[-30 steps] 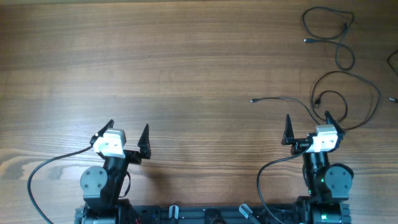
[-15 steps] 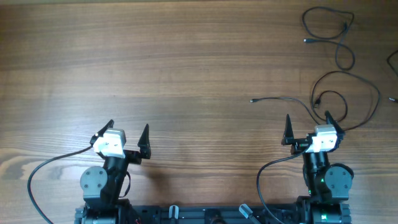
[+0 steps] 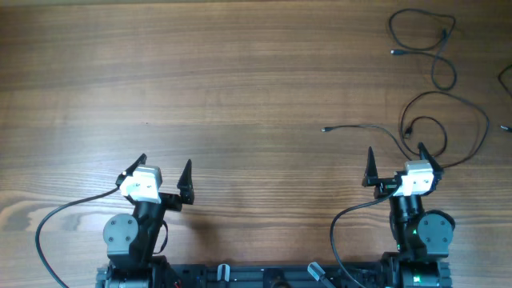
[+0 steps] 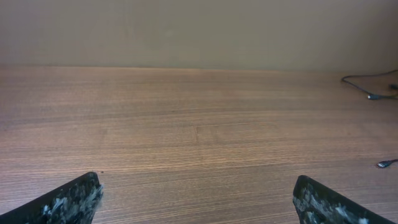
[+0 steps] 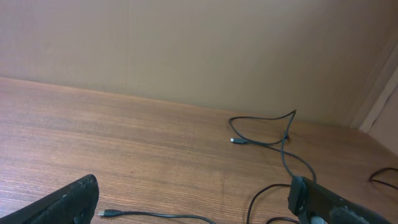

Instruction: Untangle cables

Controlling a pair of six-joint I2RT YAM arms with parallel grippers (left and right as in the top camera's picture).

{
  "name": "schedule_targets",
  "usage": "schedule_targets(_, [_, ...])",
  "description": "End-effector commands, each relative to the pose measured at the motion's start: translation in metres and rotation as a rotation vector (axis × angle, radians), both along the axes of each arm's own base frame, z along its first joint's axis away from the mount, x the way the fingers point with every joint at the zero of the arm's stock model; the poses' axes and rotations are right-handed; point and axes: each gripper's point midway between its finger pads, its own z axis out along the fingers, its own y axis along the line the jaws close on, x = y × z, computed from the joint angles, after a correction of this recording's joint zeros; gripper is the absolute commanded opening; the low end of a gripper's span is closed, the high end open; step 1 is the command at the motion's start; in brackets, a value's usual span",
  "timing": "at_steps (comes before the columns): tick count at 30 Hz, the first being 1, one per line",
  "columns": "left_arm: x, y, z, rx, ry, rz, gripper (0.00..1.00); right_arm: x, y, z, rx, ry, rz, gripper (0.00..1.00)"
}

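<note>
Several thin black cables lie spread at the table's far right. One has a plug end (image 3: 324, 129) and runs into a wide loop (image 3: 486, 128); another (image 3: 395, 52) curls further back. My right gripper (image 3: 395, 152) stands open just short of the near cable, touching nothing. In the right wrist view that cable's plug (image 5: 106, 214) lies between the fingers and the far cable (image 5: 261, 144) lies beyond. My left gripper (image 3: 165, 162) is open over bare wood, far from the cables. Its wrist view catches only cable ends (image 4: 385, 164) at the right edge, with the left gripper (image 4: 198, 186) holding nothing.
The wooden table (image 3: 240, 80) stretches wide ahead of both arms. Thicker black arm cables (image 3: 48, 232) (image 3: 340, 232) loop beside the bases at the front edge. More thin wire shows at the far right edge (image 3: 504, 80). A plain wall (image 5: 186, 50) stands behind the table.
</note>
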Motion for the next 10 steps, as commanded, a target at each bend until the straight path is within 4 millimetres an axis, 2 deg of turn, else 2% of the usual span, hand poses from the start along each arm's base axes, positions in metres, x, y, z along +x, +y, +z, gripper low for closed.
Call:
schedule_targets(1, [0.0003,-0.0002,-0.002,-0.004,-0.002,-0.003,1.0,-0.0009,0.002,0.0034,-0.014,-0.016,0.009,1.0])
schedule_targets(10, [0.0003,-0.0002,-0.002,-0.004,-0.002,-0.003,1.0,-0.0009,0.002,0.0035,-0.014,-0.017,0.01,1.0])
